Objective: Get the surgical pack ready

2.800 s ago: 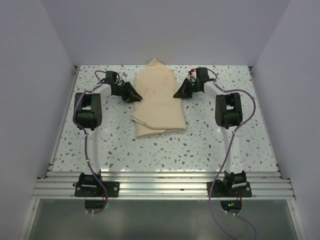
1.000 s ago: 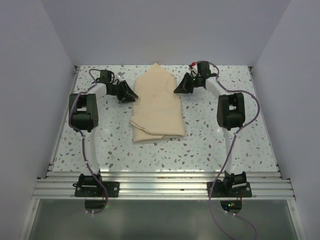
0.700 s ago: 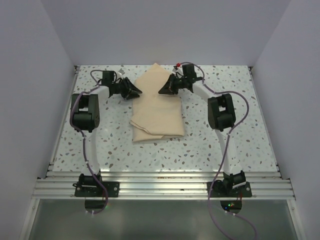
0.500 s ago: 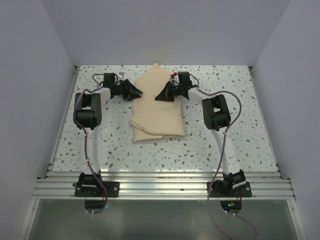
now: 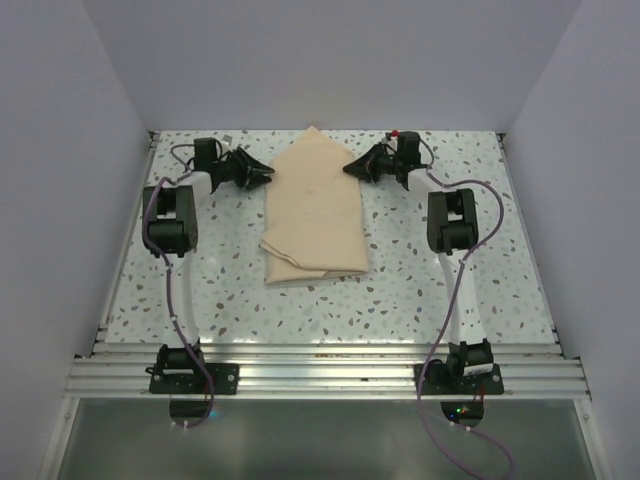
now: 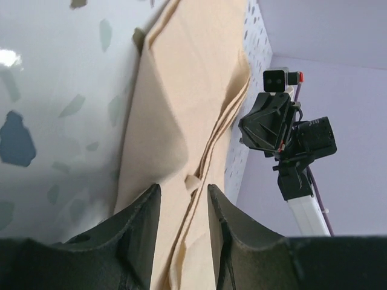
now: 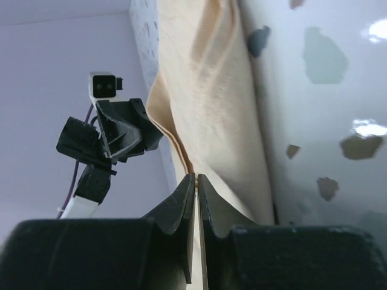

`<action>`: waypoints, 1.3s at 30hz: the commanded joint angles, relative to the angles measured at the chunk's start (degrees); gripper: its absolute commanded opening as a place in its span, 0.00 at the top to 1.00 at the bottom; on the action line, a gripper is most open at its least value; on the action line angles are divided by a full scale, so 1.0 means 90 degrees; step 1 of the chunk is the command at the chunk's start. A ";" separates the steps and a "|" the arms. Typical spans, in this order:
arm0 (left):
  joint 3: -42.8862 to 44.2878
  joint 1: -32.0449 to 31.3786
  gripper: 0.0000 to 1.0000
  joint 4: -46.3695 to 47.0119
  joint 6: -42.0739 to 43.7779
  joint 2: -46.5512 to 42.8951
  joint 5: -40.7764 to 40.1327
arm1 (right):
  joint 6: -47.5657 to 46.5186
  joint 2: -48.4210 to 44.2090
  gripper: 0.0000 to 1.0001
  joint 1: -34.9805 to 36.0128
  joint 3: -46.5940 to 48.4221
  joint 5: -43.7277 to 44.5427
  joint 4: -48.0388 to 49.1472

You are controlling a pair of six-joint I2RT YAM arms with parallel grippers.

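Observation:
The surgical pack (image 5: 315, 215) is a tan folded parcel lying at the middle back of the table, pointed at its far end. My left gripper (image 5: 268, 173) lies low at its upper left edge, jaws open. In the left wrist view the pack (image 6: 181, 90) shows through the gap of the left gripper (image 6: 181, 192). My right gripper (image 5: 348, 170) is at the upper right edge, shut. In the right wrist view, the tips of the right gripper (image 7: 196, 177) meet at the layered edge of the pack (image 7: 211, 90). Whether a layer is pinched does not show.
The speckled white table (image 5: 450, 290) has lavender walls on three sides. An aluminium rail (image 5: 320, 375) with both arm bases runs along the near edge. Each wrist view shows the other arm's black gripper across the pack.
The right gripper swept left over the pack's top, then came back to its right edge, staying shut. The left gripper shifted slightly toward the back. The pack kept its shape.

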 commanded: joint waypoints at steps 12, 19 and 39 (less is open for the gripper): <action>0.1548 0.0000 0.39 -0.1354 0.2353 -0.0468 -0.1446 | -0.2892 -0.0824 0.34 0.0126 0.0891 0.1139 -0.2204; 0.1148 -0.0127 0.41 -0.1374 0.3037 -0.0439 -0.2014 | -0.4398 -0.1275 0.29 0.0106 0.0656 0.2352 -0.2938; 0.1557 -0.0567 0.45 -0.1911 0.3253 0.0274 -0.2814 | -0.4068 0.0317 0.30 0.0106 0.2062 0.1991 -0.3222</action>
